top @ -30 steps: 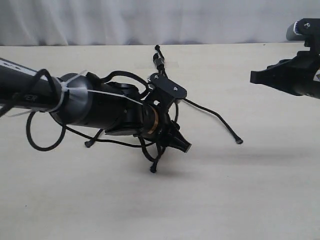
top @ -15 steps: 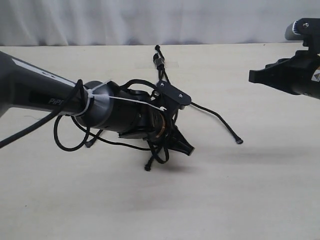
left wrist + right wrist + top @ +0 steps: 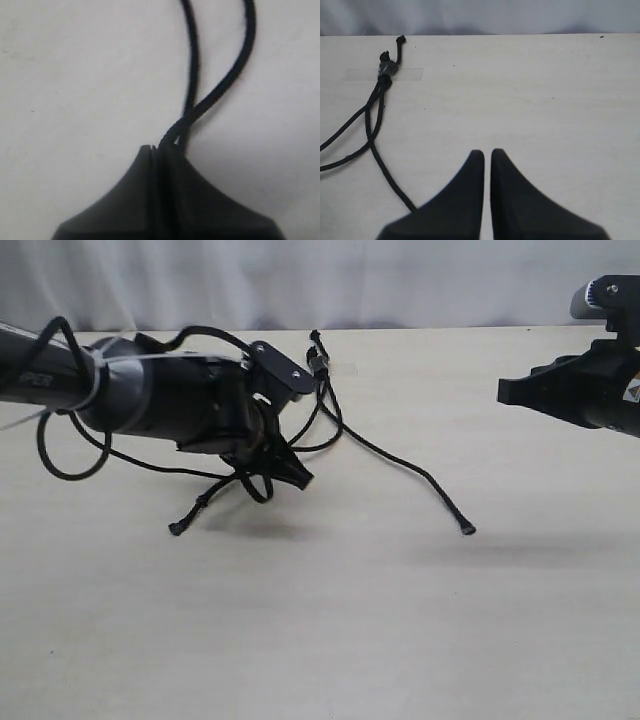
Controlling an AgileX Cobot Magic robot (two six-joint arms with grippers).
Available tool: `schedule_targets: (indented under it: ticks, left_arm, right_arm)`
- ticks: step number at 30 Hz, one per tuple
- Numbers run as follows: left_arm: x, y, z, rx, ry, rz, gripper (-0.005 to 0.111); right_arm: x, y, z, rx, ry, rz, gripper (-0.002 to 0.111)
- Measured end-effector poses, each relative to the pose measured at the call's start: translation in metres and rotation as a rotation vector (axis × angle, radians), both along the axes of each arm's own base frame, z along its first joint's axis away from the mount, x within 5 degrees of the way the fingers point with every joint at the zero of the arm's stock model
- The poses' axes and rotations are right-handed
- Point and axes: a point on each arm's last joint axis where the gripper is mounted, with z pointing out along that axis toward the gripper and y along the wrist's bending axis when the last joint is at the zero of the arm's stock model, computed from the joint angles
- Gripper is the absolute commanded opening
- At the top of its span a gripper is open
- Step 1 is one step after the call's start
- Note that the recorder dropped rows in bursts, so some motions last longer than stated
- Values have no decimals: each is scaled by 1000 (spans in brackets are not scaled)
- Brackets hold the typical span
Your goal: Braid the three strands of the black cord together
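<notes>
Left of centre on the surface [image 3: 420,630], the left gripper [image 3: 296,478] is clamped on one strand [image 3: 227,82] of the black cord [image 3: 398,457], whose knotted end [image 3: 320,362] lies just behind it. The right gripper [image 3: 487,152], fingers nearly together and empty, hovers well apart at the right.
</notes>
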Motion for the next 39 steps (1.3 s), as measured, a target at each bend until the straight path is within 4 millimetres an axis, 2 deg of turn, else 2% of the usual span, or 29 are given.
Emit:
schedule_targets:
  ticks: [2,8,11,16,19,22,28,31,35,39]
  left_arm:
    - [10,17,1,-25,-12,32,0]
    - [28,46,-10,-96,-29,64,0]
    - [31,54,-22,-93,-8,78,0]
    - [26,53,-33,-96,41,132,0]
    - [19,41,-35,-82,71,133,0]
    - [8,17,-34,-71,99,70,0]
    - [-30,-56,-29,-107,186,-155,0]
    - [-40,-83,-22,-68,201,-270,0]
    - [-33,-89,-9,-47,217,-263,0]
    - [-27,-79,-7,-29,247,-221,0]
  right_arm:
    - [0,0,0,0,-2,0,4]
    - [0,0,0,1,-4,0,4]
    - [0,0,0,1,-4,0,4]
    - [0,0,0,1,-5,1,4]
    - [0,0,0,1,-5,1,4]
    - [0,0,0,1,-5,1,4]
    - [0,0,0,1,-5,1,4]
    - [0,0,0,1,-5,1,4]
    - [0,0,0,1,-5,1,4]
    - [0,0,0,1,-5,1,4]
